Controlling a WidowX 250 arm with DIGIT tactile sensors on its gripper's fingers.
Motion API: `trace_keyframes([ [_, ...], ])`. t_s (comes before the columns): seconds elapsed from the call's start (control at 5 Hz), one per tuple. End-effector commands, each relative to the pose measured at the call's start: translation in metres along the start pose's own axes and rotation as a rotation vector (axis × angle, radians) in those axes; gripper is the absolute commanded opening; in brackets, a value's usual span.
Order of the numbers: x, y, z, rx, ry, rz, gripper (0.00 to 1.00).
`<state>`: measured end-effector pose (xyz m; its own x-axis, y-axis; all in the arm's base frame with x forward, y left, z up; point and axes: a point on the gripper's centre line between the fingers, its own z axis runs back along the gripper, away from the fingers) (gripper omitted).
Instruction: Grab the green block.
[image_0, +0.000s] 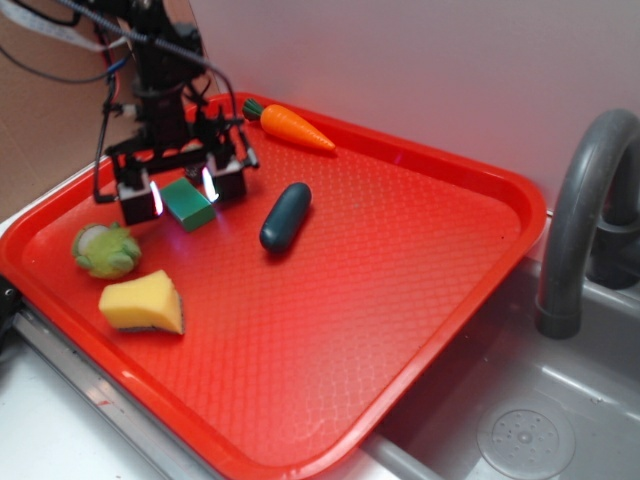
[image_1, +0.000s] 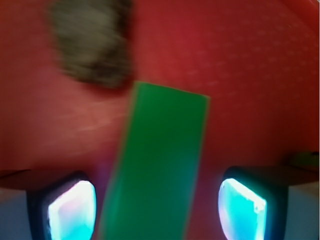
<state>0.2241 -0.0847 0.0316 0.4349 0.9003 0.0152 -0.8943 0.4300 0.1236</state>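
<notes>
The green block (image_0: 189, 203) lies flat on the red tray (image_0: 400, 300) near its back left part. My gripper (image_0: 183, 192) is lowered over it, open, with one glowing fingertip on each side. In the wrist view the green block (image_1: 160, 165) runs lengthwise between the two lit pads (image_1: 72, 210), slightly tilted, with a clear red gap on both sides. Neither pad touches it.
A dark green capsule toy (image_0: 285, 217) lies just right of the block. A carrot (image_0: 292, 126) is at the tray's back edge. The leafy vegetable toy (image_0: 105, 250) and yellow sponge wedge (image_0: 143, 302) sit front left. A grey faucet (image_0: 585, 220) and sink are at right.
</notes>
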Motion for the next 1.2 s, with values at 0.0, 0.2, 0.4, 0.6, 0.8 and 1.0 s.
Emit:
trace_keyframes([
  [0.0,0.003,0.003,-0.021,0.026,-0.032,-0.042,0.8],
  [0.2,0.001,-0.003,-0.024,0.014,-0.065,-0.099,0.0],
  [0.4,-0.003,-0.003,-0.006,-0.046,-0.086,-0.173,0.0],
  [0.6,-0.007,0.007,0.043,-0.164,-0.104,-0.215,0.0],
  [0.8,-0.012,0.013,0.092,-0.244,-0.129,-0.237,0.0],
  [1.0,-0.019,0.021,0.141,-0.329,-0.065,-0.441,0.0],
])
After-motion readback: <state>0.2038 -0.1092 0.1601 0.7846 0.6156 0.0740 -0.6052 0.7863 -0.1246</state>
